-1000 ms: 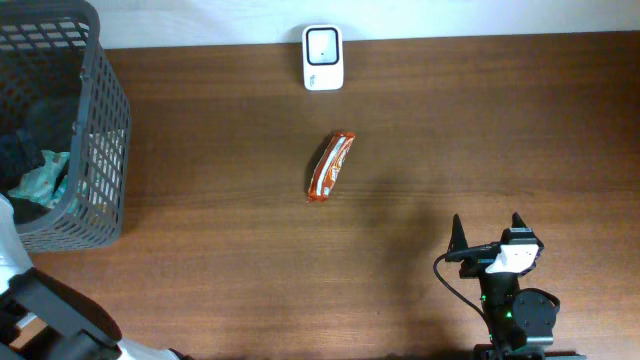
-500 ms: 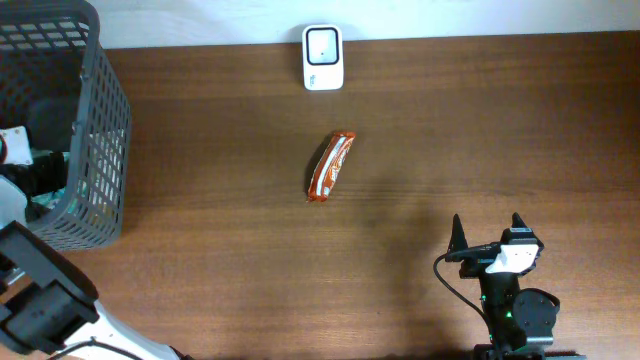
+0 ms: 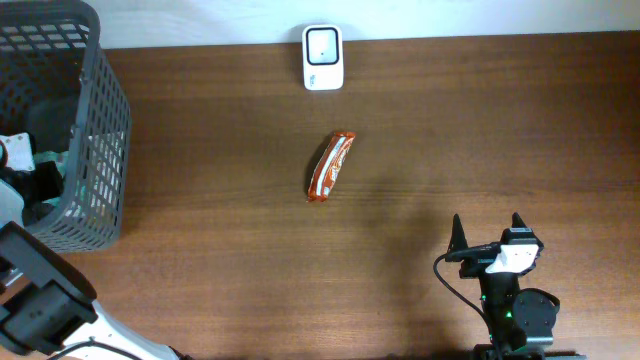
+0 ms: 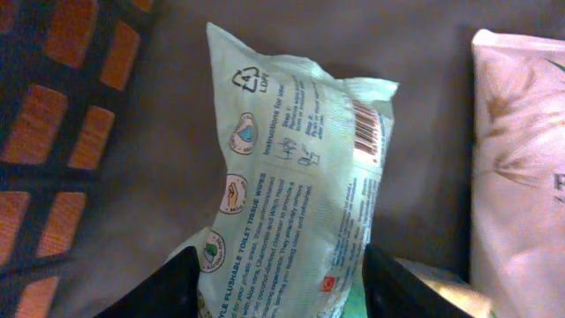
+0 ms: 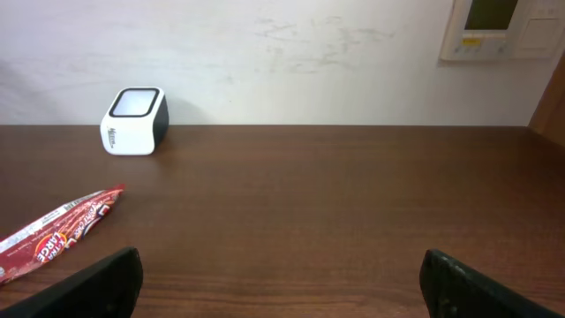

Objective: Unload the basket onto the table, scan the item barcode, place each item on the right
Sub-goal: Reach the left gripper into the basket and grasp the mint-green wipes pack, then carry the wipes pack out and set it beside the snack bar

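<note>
Flushable wipes pack (image 4: 291,177) in grey basket (image 3: 100,150), beside white pack (image 4: 521,177) | soft, light, slick film; pinch mid-body, keep barcode (image 4: 368,132) clear | left jaws half-closed flanking it, grip uncertain | right jaws wide, empty

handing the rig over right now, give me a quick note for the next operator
Left gripper: down in the basket, fingers either side of a green wipes pack; firm grip not confirmed.
Right gripper: open, empty, parked at the near right edge of the table.
Scanner at the far edge; snack bar lies mid-table before it.
Done: pack reached, its barcode facing the wrist camera.
Left: secure the pack, lift it out, show the barcode to the scanner.
</note>
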Robot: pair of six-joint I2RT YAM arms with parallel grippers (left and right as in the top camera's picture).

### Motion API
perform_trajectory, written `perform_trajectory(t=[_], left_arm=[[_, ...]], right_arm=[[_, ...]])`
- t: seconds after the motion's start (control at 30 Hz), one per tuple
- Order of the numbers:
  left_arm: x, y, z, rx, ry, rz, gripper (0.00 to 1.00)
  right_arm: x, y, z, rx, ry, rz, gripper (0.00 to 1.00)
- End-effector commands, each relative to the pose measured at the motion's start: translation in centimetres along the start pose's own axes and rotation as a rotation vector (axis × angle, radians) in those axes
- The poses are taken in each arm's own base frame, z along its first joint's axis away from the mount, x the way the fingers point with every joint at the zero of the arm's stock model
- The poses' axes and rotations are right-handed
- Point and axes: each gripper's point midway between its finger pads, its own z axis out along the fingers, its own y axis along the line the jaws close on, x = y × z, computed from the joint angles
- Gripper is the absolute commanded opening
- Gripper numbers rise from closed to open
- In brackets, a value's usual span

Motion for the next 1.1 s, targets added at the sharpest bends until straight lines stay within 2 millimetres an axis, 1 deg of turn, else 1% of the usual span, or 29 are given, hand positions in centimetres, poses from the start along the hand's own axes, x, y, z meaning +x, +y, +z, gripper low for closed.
perform_trajectory(t=[0.0,0.03,0.07,0.1,0.13,0.2,0.27,0.33,0.4,0.43,0.53,0.63,0.7,0.73,0.8,0.87,0.9,0.93,1.0,1.03,1.07], left_arm=[[2.4,-0.9,1.2,0.08,0.054,-0.035,0.49],[2.7,-1.0,1.2,0.085,0.064,-0.037,0.45],[2.9,-1.1,1.2,0.089,0.074,-0.039,0.5],[3.1,-1.2,1.2,0.091,0.08,-0.04,0.74],[3.0,-1.2,1.1,0.09,0.077,-0.039,0.76],[1.6,-0.7,0.4,0.078,0.049,-0.035,0.75],[-0.9,0.1,-1.3,0.057,0.001,-0.024,0.73],[-3.7,1.0,-3.6,0.029,-0.061,-0.024,0.74],[-5.0,1.3,-4.9,0.014,-0.092,-0.035,0.75],[-4.8,1.2,-4.9,0.017,-0.084,-0.036,0.73],[-1.5,2.5,-3.1,-0.086,0.056,-0.043,0.73],[1.0,1.9,-0.7,-0.055,0.131,-0.052,0.72],[2.7,1.1,1.2,-0.015,0.186,-0.059,0.71],[3.0,0.6,1.7,0.01,0.193,-0.063,0.69],[3.2,0.0,2.2,0.046,0.192,-0.068,0.59],[3.2,0.0,2.2,0.047,0.192,-0.068,0.34],[3.3,-0.1,2.1,0.048,0.195,-0.068,0.25],[3.1,0.0,2.0,0.049,0.196,-0.069,0.0],[1.5,0.5,0.9,0.03,0.167,-0.128,0.0],[0.2,1.0,0.0,0.014,0.136,-0.186,0.0],[-2.1,1.7,-1.7,-0.008,0.078,-0.264,0.0]], right_arm=[[0.3,-0.2,0.0,0.013,0.003,0.008,0.99],[0.3,-0.2,0.0,0.013,0.003,0.008,0.99],[0.3,-0.2,0.0,0.013,0.003,0.008,0.99],[0.3,-0.3,0.0,0.013,0.003,0.008,0.99],[0.3,-0.3,0.0,0.013,0.003,0.008,0.99],[0.3,-0.3,0.0,0.013,0.003,0.008,0.99],[0.3,-0.2,0.0,0.013,0.003,0.008,0.99],[0.3,-0.2,0.0,0.013,0.003,0.008,0.99],[0.3,-0.3,0.0,0.013,0.003,0.008,0.99],[0.3,-0.3,0.0,0.013,0.003,0.008,0.99],[0.3,-0.2,0.0,0.013,0.003,0.008,0.99],[0.3,-0.2,0.0,0.013,0.003,0.008,0.99],[0.3,-0.2,0.0,0.013,0.003,0.008,0.99],[0.3,-0.2,0.0,0.013,0.003,0.008,0.99],[0.3,-0.2,0.0,0.013,0.003,0.008,0.99],[0.3,-0.2,0.0,0.013,0.003,0.008,0.99],[0.3,-0.2,0.0,0.013,0.003,0.008,0.99],[0.3,-0.3,0.0,0.013,0.003,0.008,0.99],[0.3,-0.2,0.0,0.013,0.003,0.008,0.99],[0.3,-0.2,0.0,0.013,0.003,0.008,0.99],[0.3,-0.2,0.0,0.013,0.003,0.008,0.99]])
